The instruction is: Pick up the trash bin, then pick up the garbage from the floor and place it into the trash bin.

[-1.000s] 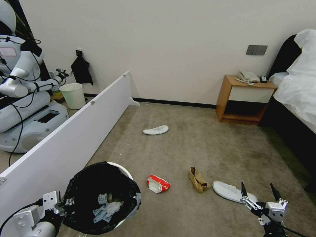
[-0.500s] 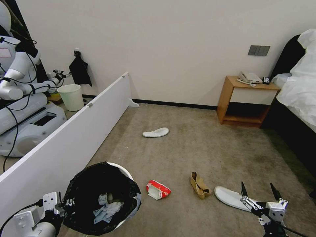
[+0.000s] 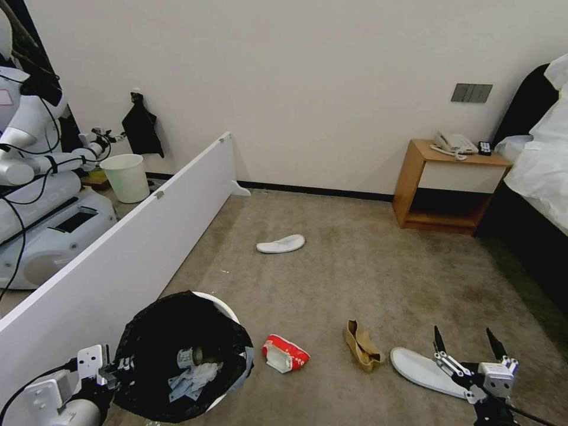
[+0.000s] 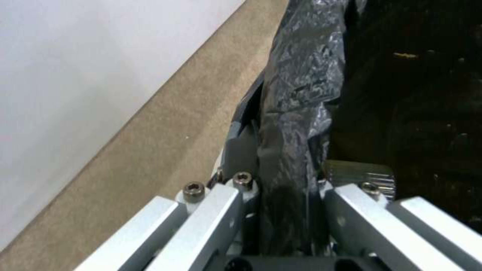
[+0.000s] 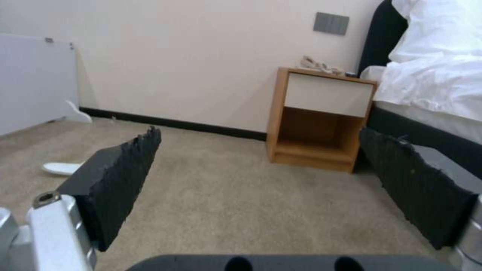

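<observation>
— What moved?
— Your camera has swung; the litter lies where it was. Left gripper (image 3: 121, 368) clamps the trash bin (image 3: 183, 355) rim. Right gripper (image 3: 467, 345), jaws apart, hovers over the slipper (image 3: 420, 370).

The left hand (image 3: 109, 371) sits low at the robot's left, its fingers (image 4: 236, 158) pinched tight on the bin (image 3: 177, 355) rim. The right hand (image 3: 467, 349) is held out low on the right, fingers (image 5: 115, 180) spread wide, holding nothing.

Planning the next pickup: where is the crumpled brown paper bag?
In the head view, the crumpled brown paper bag lies on the carpet, between the red-white wrapper and the flat white slipper.
</observation>
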Controlling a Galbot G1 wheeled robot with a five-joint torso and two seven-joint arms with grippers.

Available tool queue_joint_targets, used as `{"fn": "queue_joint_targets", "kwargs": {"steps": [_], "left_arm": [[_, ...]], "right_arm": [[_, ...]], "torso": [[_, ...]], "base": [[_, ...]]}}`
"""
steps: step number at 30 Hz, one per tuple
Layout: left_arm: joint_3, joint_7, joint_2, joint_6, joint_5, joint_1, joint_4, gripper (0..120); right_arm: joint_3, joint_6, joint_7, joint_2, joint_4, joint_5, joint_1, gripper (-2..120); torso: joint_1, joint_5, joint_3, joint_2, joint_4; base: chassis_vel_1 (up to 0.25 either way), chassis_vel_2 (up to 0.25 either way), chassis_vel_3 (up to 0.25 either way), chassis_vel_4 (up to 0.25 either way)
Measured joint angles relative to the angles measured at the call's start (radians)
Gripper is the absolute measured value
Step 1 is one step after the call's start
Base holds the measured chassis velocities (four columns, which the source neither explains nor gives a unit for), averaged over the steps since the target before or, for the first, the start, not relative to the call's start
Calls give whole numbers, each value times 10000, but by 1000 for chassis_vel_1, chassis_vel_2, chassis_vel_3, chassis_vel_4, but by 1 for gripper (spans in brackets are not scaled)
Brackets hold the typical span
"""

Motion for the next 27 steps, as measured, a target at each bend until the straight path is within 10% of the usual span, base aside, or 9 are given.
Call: {"fn": "queue_joint_targets", "kwargs": {"steps": [27], "left_arm": [[38,2,31,-4,-19,-44,10,3]], "right_arm": [[24,28,49,-23,-74,-93,40,100]], "torso": [[0,0,0,0,0]], "base": [[-51,50,53,-55]]}}
